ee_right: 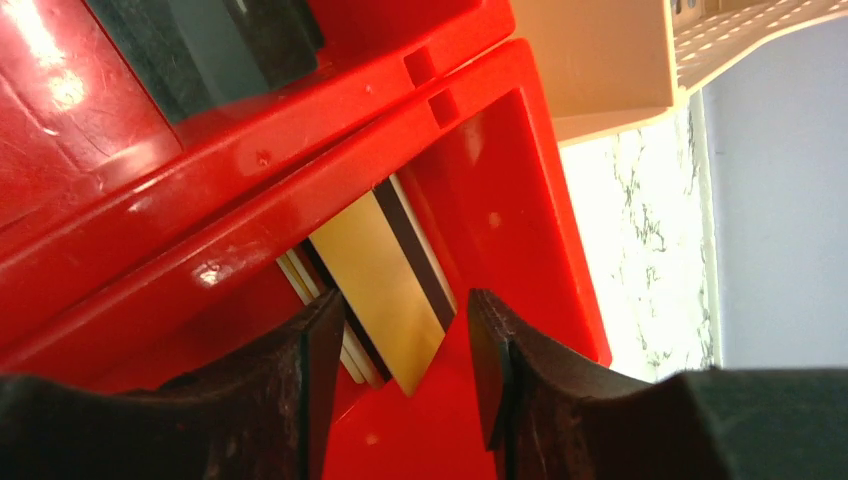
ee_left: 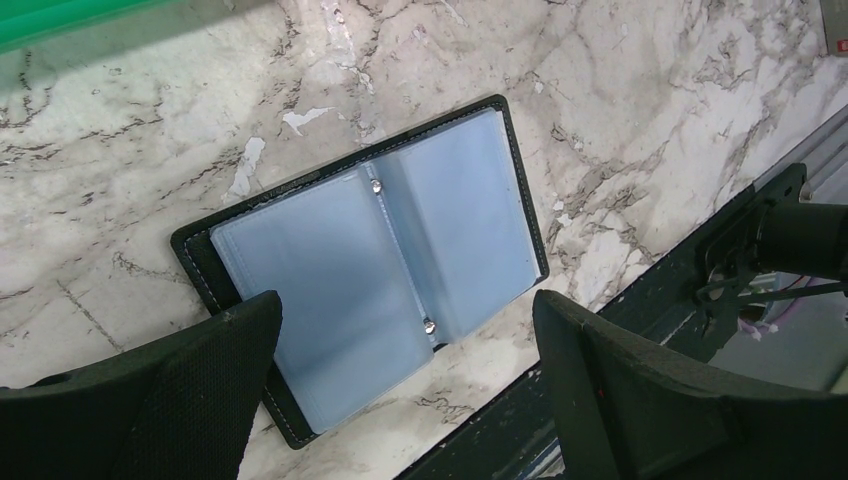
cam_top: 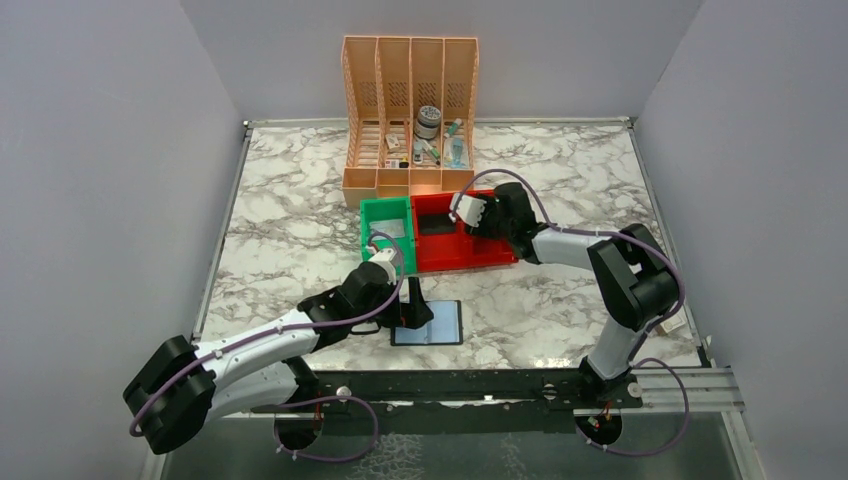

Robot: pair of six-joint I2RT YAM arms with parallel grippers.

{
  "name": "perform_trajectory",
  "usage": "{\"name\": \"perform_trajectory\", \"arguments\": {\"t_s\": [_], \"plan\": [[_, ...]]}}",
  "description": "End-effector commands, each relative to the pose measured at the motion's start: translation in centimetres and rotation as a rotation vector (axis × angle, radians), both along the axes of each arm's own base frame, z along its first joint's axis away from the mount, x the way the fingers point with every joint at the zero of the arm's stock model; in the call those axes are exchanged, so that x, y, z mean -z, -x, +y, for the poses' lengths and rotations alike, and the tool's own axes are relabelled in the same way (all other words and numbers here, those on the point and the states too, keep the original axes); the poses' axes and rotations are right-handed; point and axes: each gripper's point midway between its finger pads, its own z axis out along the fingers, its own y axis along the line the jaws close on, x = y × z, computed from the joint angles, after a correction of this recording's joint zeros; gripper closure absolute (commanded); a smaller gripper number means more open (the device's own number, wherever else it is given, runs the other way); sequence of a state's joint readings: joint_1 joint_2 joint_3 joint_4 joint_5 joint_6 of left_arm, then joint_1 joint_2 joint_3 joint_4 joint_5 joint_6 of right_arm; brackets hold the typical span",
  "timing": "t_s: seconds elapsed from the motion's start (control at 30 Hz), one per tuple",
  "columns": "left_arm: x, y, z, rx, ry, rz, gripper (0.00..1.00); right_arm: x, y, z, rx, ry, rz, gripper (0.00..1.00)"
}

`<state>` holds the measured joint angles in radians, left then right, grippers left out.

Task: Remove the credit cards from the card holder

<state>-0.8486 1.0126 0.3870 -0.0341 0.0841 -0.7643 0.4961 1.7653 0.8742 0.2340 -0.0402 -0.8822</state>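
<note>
Credit cards [ee_right: 375,260] lie in red bin [ee_right: 500,170], my right gripper [ee_right: 405,310] parted around them (left gripper [ee_left: 405,300] wide over card holder [ee_left: 450,210]).

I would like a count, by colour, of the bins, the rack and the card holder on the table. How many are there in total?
Green bin: 1
Red bins: 2
Orange rack: 1
Black card holder: 1
Total: 5
</note>
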Motion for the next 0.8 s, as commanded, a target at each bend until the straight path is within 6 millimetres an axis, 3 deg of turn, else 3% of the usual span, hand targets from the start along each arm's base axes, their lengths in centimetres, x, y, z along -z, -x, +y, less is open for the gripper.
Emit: {"name": "perform_trajectory", "arguments": {"t_s": [0.0,0.17,0.57,0.67,0.77], "plan": [[-1.5,-0.7,-0.4,-0.015,0.030,-0.040,0.01,-0.4,-0.3,1.0,-0.009,-0.028,0.012,0.49],[-1.5,-0.5,-0.3,-0.017,0.038,-0.037,0.01,-0.7,-0.1,1.2,0.003,-0.063,0.023,0.49],[-1.4,-0.1,-0.3,-0.011,0.060,-0.027,0.01,-5.2,1.0,2.0,-0.002,-0.206,-0.025,0.41],[-1.4,0.0,-0.4,-0.010,0.063,-0.027,0.01,-8.1,0.7,1.7,0.090,-0.331,-0.059,0.41],[-1.2,0.0,-0.4,-0.009,0.064,-0.025,0.01,-12.4,2.4,2.4,0.199,-0.652,0.007,0.42]]}}
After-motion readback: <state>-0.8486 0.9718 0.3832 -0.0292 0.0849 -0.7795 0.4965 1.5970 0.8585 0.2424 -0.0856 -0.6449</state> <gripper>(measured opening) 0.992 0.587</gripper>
